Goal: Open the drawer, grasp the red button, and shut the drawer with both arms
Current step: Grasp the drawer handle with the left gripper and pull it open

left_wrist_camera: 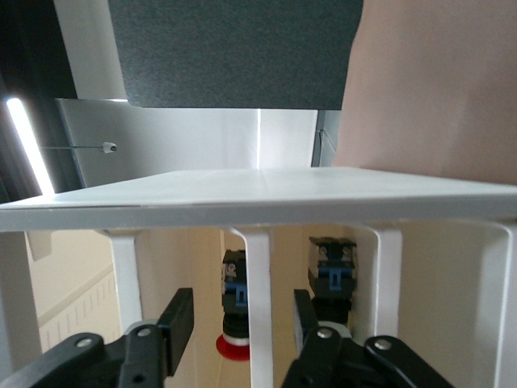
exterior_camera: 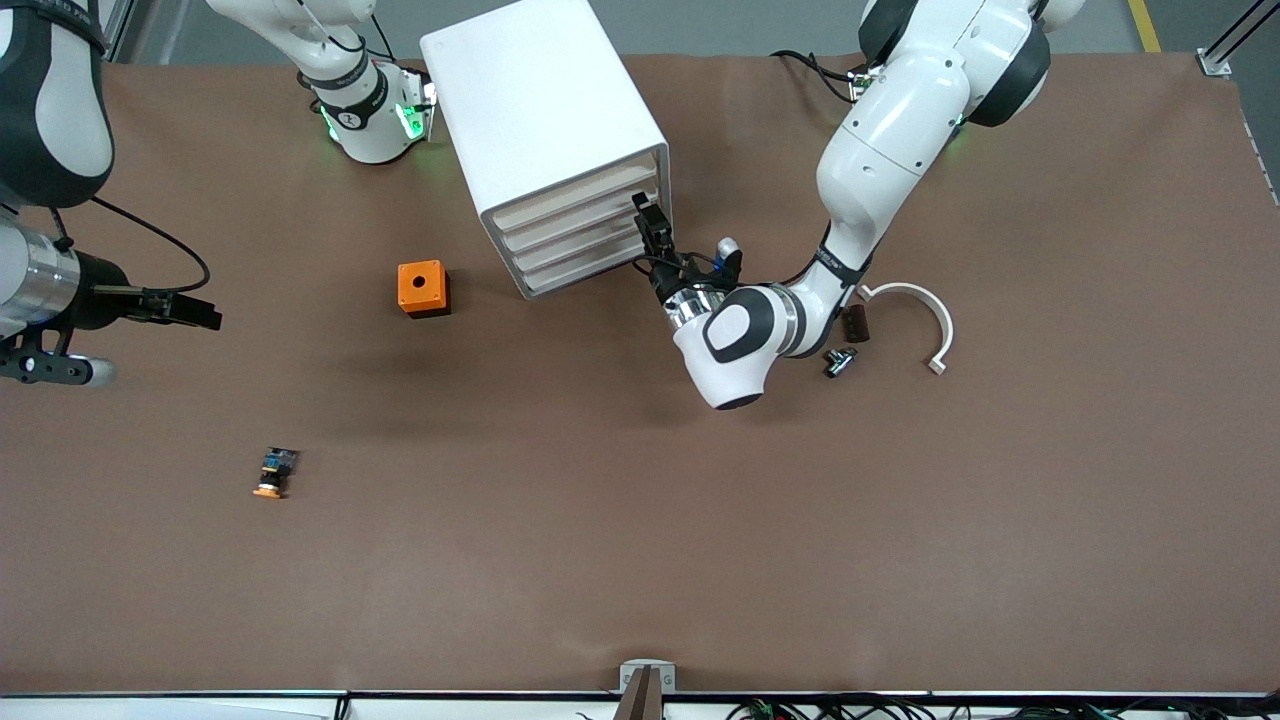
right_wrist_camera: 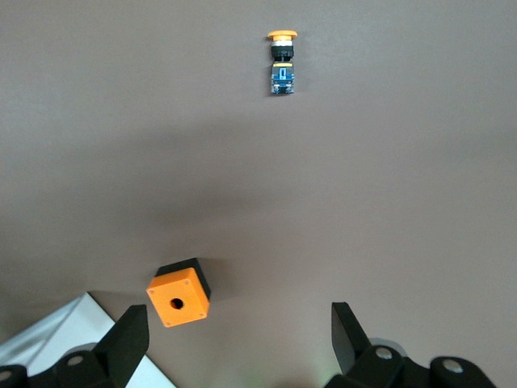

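Brown covering spreads over the whole bench [exterior_camera: 640, 560], with a white drawer unit [exterior_camera: 545, 130] standing near the arms' bases, its drawer fronts turned toward the left arm's end. At those fronts sits the left tool [exterior_camera: 650, 232], fingers spread open astride a white upright bar [left_wrist_camera: 258, 315] of the unit. Through the slats the button [left_wrist_camera: 234, 311] shows inside, red cap down, with a second blue-and-black part [left_wrist_camera: 331, 279] beside it. Above the bench hangs the right tool [right_wrist_camera: 242, 343], open and holding nothing, over an orange box [exterior_camera: 423, 288]. An orange-capped button [exterior_camera: 274, 473] lies nearer the camera. Toward the left arm's end lie a white curved piece [exterior_camera: 925, 310], a dark block [exterior_camera: 855, 324] and a small black fitting [exterior_camera: 840, 360].
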Available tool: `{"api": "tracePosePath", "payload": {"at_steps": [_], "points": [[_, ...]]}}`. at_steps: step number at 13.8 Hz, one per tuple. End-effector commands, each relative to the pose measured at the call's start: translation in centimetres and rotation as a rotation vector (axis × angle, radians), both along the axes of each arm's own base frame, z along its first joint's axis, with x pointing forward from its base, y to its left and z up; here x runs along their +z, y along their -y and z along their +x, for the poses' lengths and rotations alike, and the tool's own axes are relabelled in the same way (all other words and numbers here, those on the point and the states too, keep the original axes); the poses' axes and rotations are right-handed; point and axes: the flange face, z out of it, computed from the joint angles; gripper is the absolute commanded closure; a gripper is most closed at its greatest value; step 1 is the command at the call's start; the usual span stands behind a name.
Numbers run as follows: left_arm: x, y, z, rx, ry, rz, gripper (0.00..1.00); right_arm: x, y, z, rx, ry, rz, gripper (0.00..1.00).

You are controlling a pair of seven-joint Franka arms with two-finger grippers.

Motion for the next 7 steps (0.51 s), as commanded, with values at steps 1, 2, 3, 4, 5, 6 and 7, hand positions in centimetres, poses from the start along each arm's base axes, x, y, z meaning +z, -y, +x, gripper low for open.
{"api": "tracePosePath", "payload": {"at_steps": [1, 2, 3, 4, 5, 6, 7], "points": [[-0.2, 0.6, -1.0, -0.012, -0.038, 0.022, 0.44, 0.8, -3.0, -0.3, -0.103, -0.004, -0.028, 0.00], [-0.3, 0.5, -1.0, -0.011, -0.042, 0.031, 0.44, 0.6, -4.2, -0.4, -0.121, -0.010, -0.037, 0.00], [-0.3, 0.9, -1.4, -0.020, -0.042, 0.034, 0.45, 0.6, -5.2, -0.5, -0.125, -0.010, -0.041, 0.00], [-0.3, 1.3, -1.8, -0.029, -0.042, 0.034, 0.46, 0.6, -6.2, -0.6, -0.150, -0.012, -0.047, 0.00], [-0.3, 1.4, -1.9, -0.031, -0.043, 0.038, 0.47, 0.6, -7.4, -0.7, -0.177, -0.013, -0.050, 0.00], [-0.4, 1.7, -2.3, -0.038, -0.046, 0.041, 0.48, 0.6, -8.8, -0.9, -0.194, -0.013, -0.051, 0.00], [-0.6, 2.0, -2.8, -0.047, -0.047, 0.042, 0.50, 0.6, -9.9, -1.1, -0.228, -0.016, -0.054, 0.00]]}}
